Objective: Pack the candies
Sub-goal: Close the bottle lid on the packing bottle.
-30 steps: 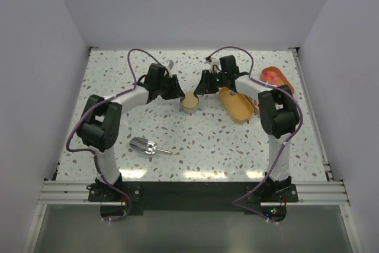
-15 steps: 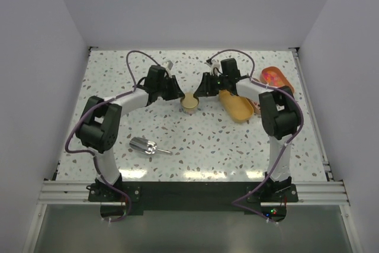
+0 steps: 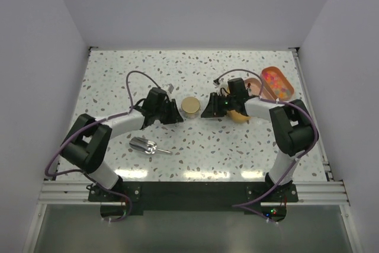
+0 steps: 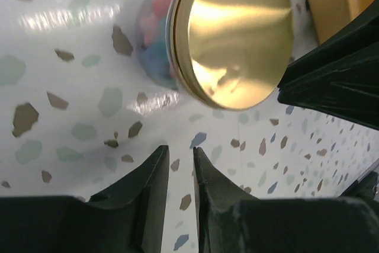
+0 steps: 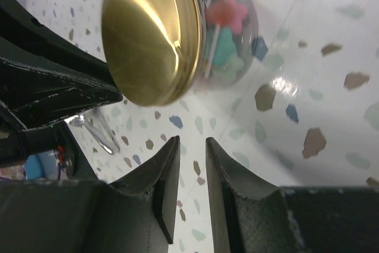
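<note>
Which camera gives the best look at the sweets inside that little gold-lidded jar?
The right wrist view: the candies show through the clear side of the jar, pink, teal and dark. The left wrist view gives only a blurred pink and blue patch behind the gold lid. From the top view the lid hides them.

One lidded jar (image 3: 190, 107), one scoop (image 3: 145, 145), two orange trays (image 3: 285, 90), two arms (image 3: 118, 124)

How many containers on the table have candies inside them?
2: the gold-lidded jar in the middle of the table, and the open orange tray near its far right corner. The right arm may hide another.
</note>
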`<state>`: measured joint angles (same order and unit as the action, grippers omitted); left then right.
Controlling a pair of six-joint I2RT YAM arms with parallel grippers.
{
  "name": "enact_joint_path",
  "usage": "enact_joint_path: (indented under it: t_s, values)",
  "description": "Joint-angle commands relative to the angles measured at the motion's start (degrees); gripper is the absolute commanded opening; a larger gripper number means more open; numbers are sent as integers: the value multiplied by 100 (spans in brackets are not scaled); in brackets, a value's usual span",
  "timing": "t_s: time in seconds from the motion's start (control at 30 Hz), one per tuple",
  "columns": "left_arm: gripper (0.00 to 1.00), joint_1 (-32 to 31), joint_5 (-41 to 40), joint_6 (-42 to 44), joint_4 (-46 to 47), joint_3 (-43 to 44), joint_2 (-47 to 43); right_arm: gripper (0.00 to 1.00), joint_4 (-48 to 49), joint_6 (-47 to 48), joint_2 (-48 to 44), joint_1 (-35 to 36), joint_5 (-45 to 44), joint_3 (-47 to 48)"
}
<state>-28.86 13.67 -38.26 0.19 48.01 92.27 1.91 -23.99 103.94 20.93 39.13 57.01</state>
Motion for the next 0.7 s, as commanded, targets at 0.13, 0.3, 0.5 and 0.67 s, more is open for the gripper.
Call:
enact_joint_path:
  t_s: [0.13, 0.3, 0.5, 0.67]
  values:
    - [36, -322, -469, -340, -124, -678, -876, 30, 179, -54, -752, 166, -484, -665]
    - [52, -296, -883, -288, -106, -521, -1369, 57, 116, -106, -963, 157, -723, -358]
    - [69, -217, -954, -7, 447, 102, -695, 76, 336, -308, -490, 157, -873, 309]
    - [58, -225, -822, 152, 307, 824, -8, 76, 363, -326, -164, 183, -828, 574]
